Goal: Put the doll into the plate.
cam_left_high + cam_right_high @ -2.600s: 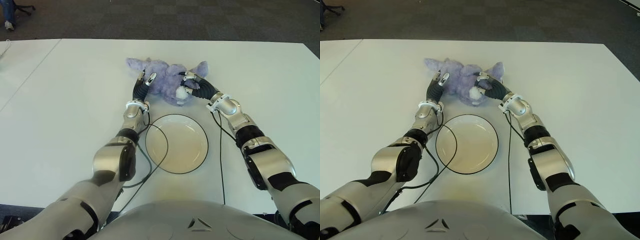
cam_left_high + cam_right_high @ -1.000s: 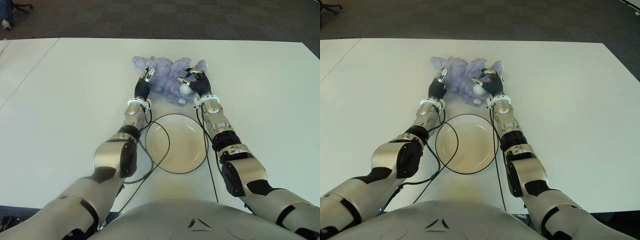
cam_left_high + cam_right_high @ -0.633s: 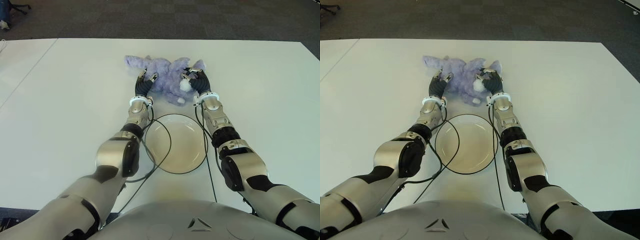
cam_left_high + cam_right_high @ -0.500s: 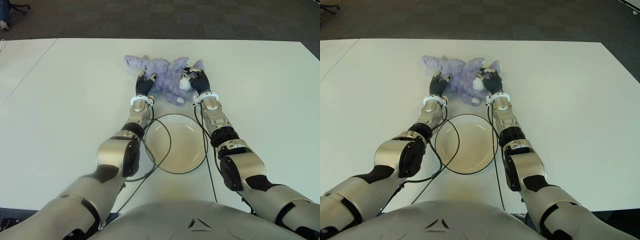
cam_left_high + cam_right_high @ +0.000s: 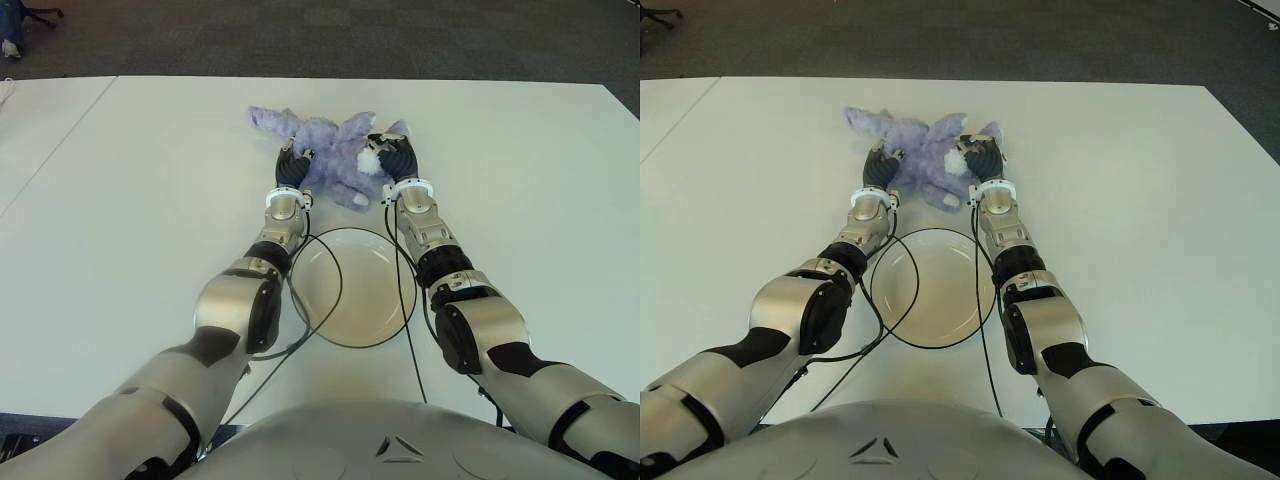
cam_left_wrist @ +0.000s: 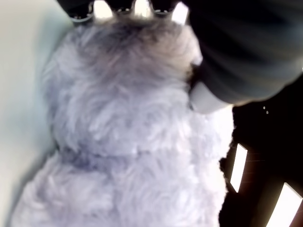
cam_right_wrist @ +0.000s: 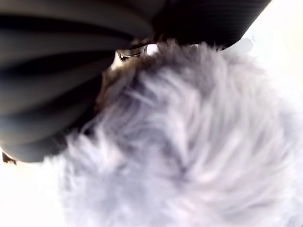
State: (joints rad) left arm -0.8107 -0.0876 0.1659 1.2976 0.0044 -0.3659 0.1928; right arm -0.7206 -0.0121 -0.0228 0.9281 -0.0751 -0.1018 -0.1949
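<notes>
Doll (image 5: pixel 325 150) on table (image 5: pixel 130 200) beyond plate (image 5: pixel 352 290); left hand (image 5: pixel 291 168), right hand (image 5: pixel 395 160) flanking doll.

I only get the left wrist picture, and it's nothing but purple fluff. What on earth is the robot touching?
Observer: A purple stuffed doll out on a white table. The left hand grips one side of it.
Operator: Is the other hand doing anything?
Observer: Yes. The right hand holds the doll's opposite side, fingers curled into the fur.
Operator: And where's the plate it should go in?
Observer: The plate sits nearer the robot, between its two forearms, and the doll is not in it yet.
</notes>
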